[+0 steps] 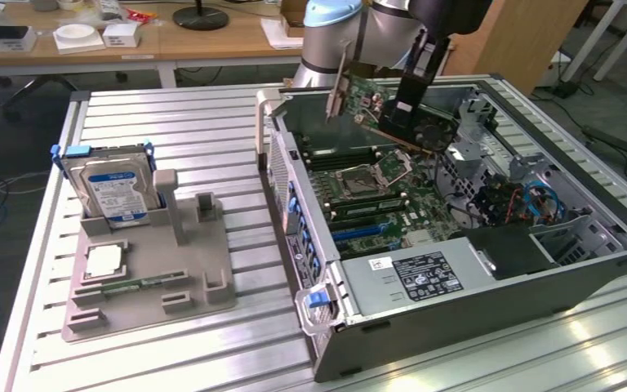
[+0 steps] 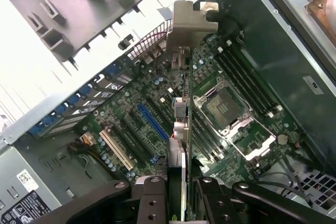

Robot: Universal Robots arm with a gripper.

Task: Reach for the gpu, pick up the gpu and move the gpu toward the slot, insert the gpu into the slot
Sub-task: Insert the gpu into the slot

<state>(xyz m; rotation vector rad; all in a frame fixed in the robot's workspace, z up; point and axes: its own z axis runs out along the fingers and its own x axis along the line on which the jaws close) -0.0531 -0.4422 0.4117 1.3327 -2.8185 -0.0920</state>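
Black fingers (image 2: pixel 153 198) of the gripper (image 2: pixel 181 190) sit closest to the wrist camera, clamped from both sides onto the gpu (image 2: pixel 180 129), which runs away from the lens edge-on and ends in its silvery bracket (image 2: pixel 190 19). Beneath the card lies the green motherboard (image 2: pixel 136 108), with the square processor socket (image 2: pixel 224 106) to one side of the card's edge and the long blue slot (image 2: pixel 152 120) to the other, bare and apart from the card. In the exterior view the gripper (image 1: pixel 406 114) hangs over the far part of the open computer case (image 1: pixel 575 269). The gpu (image 1: pixel 366 96) sits tilted in its grasp, in the air above the motherboard (image 1: pixel 384 175), with the bracket (image 1: pixel 339 86) at the end toward the exterior view's left. The slot (image 1: pixel 362 233) lies on the board nearer the power supply (image 1: pixel 411 273), well apart from the card. On the exterior view's left, a grey holder (image 1: pixel 183 286) stands on the ribbed metal table (image 1: pixel 183 122) and carries a blue-labelled hard drive (image 1: pixel 112 188) upright.
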